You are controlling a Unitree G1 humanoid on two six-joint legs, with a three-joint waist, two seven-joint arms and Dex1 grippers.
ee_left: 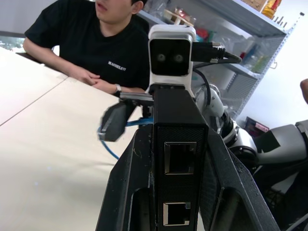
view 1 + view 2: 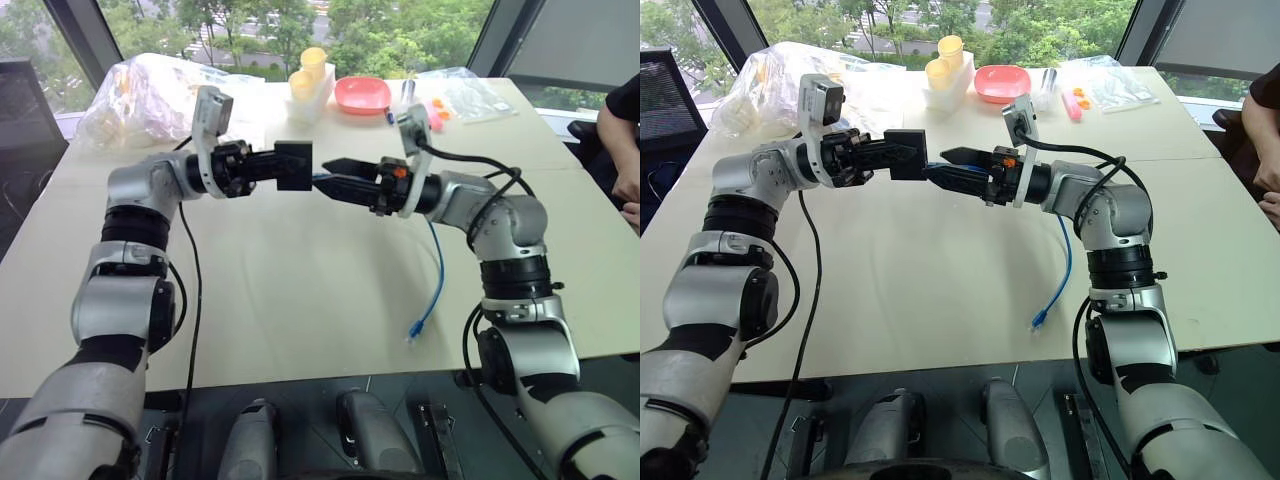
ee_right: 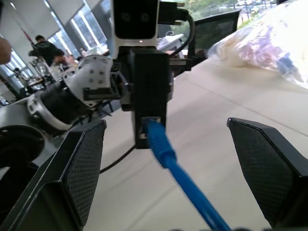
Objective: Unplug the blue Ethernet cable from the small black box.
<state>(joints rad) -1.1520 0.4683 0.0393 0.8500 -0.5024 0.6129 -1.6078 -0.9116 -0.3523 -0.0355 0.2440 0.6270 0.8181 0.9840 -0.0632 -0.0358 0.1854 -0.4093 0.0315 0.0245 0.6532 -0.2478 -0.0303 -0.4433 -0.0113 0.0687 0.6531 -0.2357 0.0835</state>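
Left eye view: left claw [image 2: 290,165] clamped tight on the small flat matte-black box [image 2: 294,165], held up above the pale cream desk [image 2: 300,300], pointing across toward the right claw [image 2: 335,182]. Right claw's two black fingers set close to the box's facing edge, a sliver of bright blue between them. Thin bright-blue Ethernet cable [image 2: 437,275] hanging down behind the right forearm, curving to a clear-tipped plug lying on the desk near the front edge. At the far side: a coral-pink shallow bowl [image 2: 362,95], pale yellow stacked cups [image 2: 310,70], and a crumpled clear plastic bag [image 2: 140,95]. A person's arm [image 2: 625,150] at the right edge.

Right eye view: same layout; box [image 2: 906,154] gripped on the left, right claw [image 2: 955,168] just beside it, cable [image 2: 1065,265] drooping to the desk [image 2: 920,290].

Left wrist view: box [image 1: 179,144] seen edge-on, pinched between the left claw's fingers [image 1: 130,192], two square ports showing on this edge, both vacant. Beyond, the right claw [image 1: 115,122], blurred, with blue cable [image 1: 108,147] beside it, and a seated person in a black T-shirt [image 1: 96,43].

Right wrist view: right claw's textured black fingers [image 3: 82,163] spread wide apart, gripping nothing. Between them, the cable [image 3: 166,154] running up to the box [image 3: 151,91], its plug seated in the port on the lower edge.
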